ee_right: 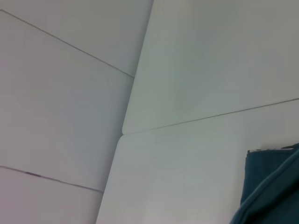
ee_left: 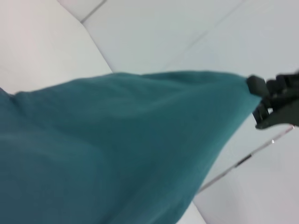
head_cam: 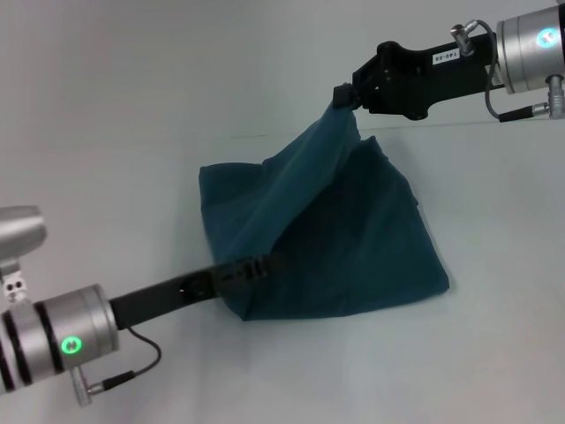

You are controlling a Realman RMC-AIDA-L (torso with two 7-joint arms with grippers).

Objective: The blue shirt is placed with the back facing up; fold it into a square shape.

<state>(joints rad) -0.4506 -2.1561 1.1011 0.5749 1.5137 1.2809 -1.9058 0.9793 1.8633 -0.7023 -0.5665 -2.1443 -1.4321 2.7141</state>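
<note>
White surface (head_cam: 132, 132) filled the head view, with the blue shirt (head_cam: 353, 247) heaped at centre. My right gripper (head_cam: 346, 94), upper right, had its jaws clamped on a lifted corner; my left gripper (head_cam: 252, 268), lower left, was open beside the near edge. Left wrist view: shirt (ee_left: 117, 149) across the lower frame, right gripper (ee_left: 261, 100) at right. Right wrist view: shirt (ee_right: 271, 186) at lower right.

Soft, even overhead light washed the white desk (head_cam: 132, 132) pale, without glare. The blue shirt (head_cam: 344, 238) cast only faint shadows below the fingers; the left wrist view was blurred.
</note>
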